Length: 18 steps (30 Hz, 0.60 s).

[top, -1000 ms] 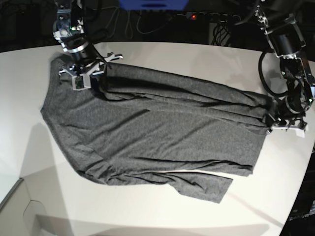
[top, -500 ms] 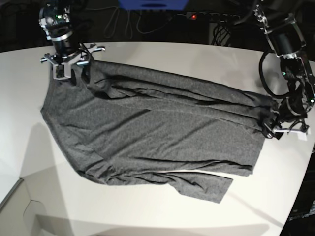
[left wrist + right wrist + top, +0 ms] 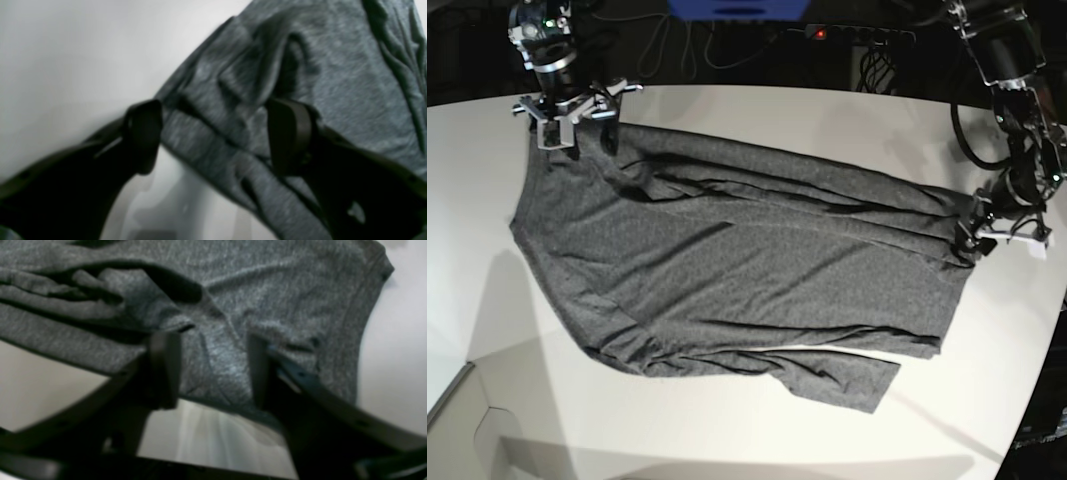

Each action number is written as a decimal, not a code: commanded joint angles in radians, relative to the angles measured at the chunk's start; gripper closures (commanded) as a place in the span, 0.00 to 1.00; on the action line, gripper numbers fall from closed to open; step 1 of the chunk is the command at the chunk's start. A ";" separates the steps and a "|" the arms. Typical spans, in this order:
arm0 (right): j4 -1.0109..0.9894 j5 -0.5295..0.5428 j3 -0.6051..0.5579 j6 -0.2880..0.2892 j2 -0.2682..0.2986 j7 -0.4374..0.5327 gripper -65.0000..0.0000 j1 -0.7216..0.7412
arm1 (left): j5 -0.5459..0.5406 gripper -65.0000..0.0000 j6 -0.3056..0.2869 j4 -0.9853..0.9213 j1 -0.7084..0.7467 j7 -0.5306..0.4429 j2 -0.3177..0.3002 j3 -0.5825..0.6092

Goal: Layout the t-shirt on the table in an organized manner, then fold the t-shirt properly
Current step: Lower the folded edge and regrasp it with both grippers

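T-shirt (image 3: 737,260): laid mostly flat in the middle of the white table (image 3: 757,440), with wrinkles along its 12 o'clock edge.
Right gripper (image 3: 575,128): at 10 o'clock over a shirt corner, jaws apart, nothing held.
Left gripper (image 3: 987,240): at 3 o'clock by the shirt's edge, jaws apart, nothing held.

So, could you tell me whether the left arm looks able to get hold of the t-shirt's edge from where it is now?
Probably yes. The left gripper stands open right over the t-shirt edge, cloth lying between its fingers, with nothing else on the table in the way.
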 commanded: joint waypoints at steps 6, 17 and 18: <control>0.017 0.007 0.052 0.001 -0.019 0.025 0.41 -0.002 | -0.012 0.24 -0.003 -0.071 -0.025 -0.011 -0.021 -0.004; 0.012 0.009 0.136 0.001 -0.023 0.025 0.40 -0.021 | -0.012 0.25 -0.003 -0.203 -0.053 -0.025 -0.013 0.004; 0.012 0.009 0.145 0.001 -0.025 0.025 0.40 -0.022 | -0.012 0.25 -0.003 -0.209 -0.053 -0.042 -0.013 0.005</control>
